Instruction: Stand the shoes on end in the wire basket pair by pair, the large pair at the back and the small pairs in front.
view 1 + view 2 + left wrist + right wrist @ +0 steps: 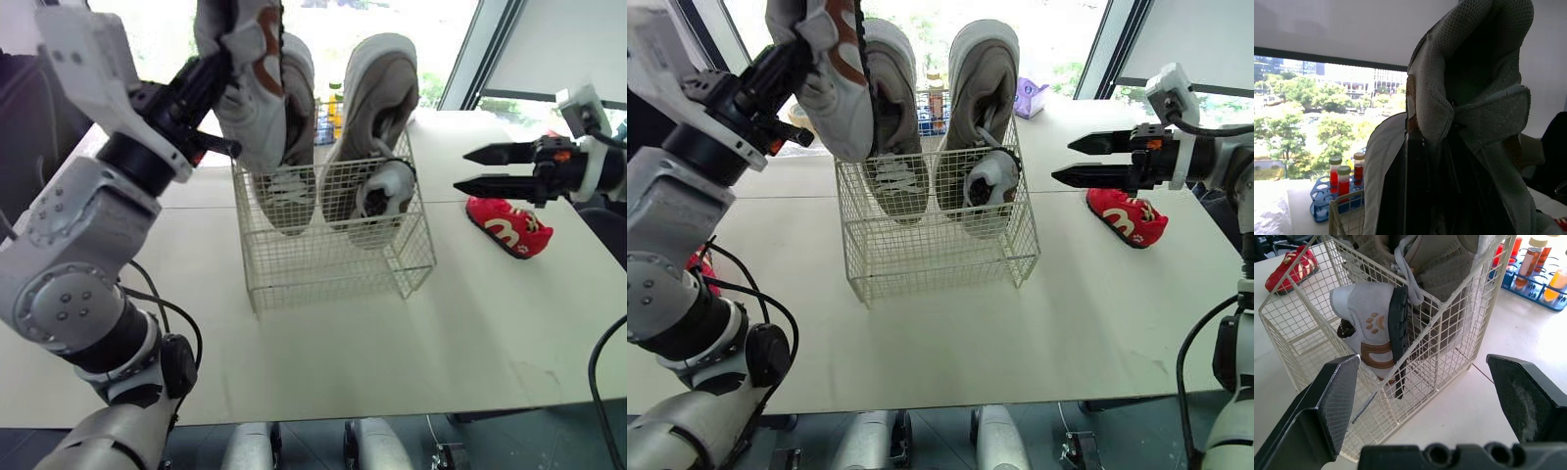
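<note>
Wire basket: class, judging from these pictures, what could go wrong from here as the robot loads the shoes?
1. The small shoe in the left gripper hangs over the left large shoe. Lowered straight down, it may land on that shoe instead of in the front space.
2. The left large shoe and the right large shoe rise well above the rim of the wire basket, so a knock could topple them or shift the basket.

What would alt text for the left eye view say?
The robot's left gripper holds a grey-white shoe with brown trim above a white wire basket on a pale table. Two large beige sneakers stand on end inside, a small grey-white shoe before them. The open right gripper hangs beside the basket, near a red shoe.
</note>
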You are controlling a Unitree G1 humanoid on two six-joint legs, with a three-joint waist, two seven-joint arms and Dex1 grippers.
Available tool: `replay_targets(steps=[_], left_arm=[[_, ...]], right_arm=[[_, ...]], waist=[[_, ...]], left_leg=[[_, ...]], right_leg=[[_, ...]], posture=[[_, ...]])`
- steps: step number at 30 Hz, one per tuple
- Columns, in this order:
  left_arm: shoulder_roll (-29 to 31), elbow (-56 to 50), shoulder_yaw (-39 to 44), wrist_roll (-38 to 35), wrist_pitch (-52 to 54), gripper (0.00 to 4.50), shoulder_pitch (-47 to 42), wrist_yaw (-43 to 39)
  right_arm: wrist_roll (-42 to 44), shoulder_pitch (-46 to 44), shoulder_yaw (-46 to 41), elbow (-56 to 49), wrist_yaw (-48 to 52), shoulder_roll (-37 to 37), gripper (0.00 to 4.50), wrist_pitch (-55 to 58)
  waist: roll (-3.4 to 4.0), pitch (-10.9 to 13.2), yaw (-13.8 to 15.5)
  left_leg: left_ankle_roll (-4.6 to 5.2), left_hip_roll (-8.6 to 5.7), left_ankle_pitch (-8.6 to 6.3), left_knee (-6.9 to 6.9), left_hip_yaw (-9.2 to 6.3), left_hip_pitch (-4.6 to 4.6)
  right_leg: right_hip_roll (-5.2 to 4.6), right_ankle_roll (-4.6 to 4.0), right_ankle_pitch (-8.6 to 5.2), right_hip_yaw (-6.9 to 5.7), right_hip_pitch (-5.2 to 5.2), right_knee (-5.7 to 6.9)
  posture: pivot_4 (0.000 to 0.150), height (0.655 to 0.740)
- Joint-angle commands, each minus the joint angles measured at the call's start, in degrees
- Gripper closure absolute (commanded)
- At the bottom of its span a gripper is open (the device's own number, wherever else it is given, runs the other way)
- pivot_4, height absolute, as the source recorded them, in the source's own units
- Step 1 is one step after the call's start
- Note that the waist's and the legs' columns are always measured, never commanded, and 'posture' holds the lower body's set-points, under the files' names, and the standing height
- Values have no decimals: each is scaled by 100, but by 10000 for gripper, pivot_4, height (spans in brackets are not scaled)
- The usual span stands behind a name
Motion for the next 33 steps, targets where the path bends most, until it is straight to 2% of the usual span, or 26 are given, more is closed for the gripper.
replay_targets(steps=[1,4,9,12,16,20,23,28,33], left_arm=[[298,161,286,-174,-350,44798,-374,133],[301,281,496,-911,-202,44798,-486,323],[98,-116,395,-1993,-221,44798,479,797],[207,-404,203,-2112,-407,44798,1256,907],[297,-557,-221,-1612,-929,44798,2114,733],[336,-488,-1196,-440,-1717,44798,2538,375],[367,-279,-1606,305,-2307,44798,2732,179],[223,143,-1914,1175,-3012,44798,2406,215],[158,158,-1830,1203,-2990,44798,2120,227]], right_arm=[[-46,-138,-143,-23,64,-88,0,-67],[-84,-115,-139,-22,54,-33,0,-107],[-143,-96,-132,61,35,81,0,-216],[-166,-117,-116,121,51,108,0,-255],[-204,-194,-88,181,79,175,0,-255],[-250,-257,-67,230,70,254,0,-249],[-276,-308,-57,274,78,282,0,-243],[-253,-238,-106,203,63,298,0,-197],[-209,-106,-183,114,13,295,0,-136]], waist=[[0,0,-2],[1,0,-6],[3,-2,-11],[2,-1,-12],[3,-2,-6],[3,-2,30],[4,-3,36],[4,-3,67],[4,-2,117]], left_leg=[[0,0,0,0,0,0],[22,1,-12,0,-1,0],[27,3,-16,-3,6,12],[26,3,-15,1,6,12],[28,2,-16,-1,9,23],[40,-3,-23,5,11,25],[45,-5,-26,5,20,29],[47,-5,-27,5,20,33],[51,-4,-29,5,17,32]], right_leg=[[0,0,0,0,0,0],[1,0,0,-2,-1,0],[-5,0,0,8,8,-3],[-3,0,0,8,6,3],[-1,-2,-1,10,13,4],[2,-5,-2,6,25,3],[1,-6,-3,6,31,-2],[2,-7,-3,5,37,-3],[2,-6,-3,6,35,-5]], posture=[[1500,6609],[1500,6609],[1500,6609],[1500,6609],[1500,6609],[1500,6609],[1500,6609],[1500,6609],[1500,6609]])
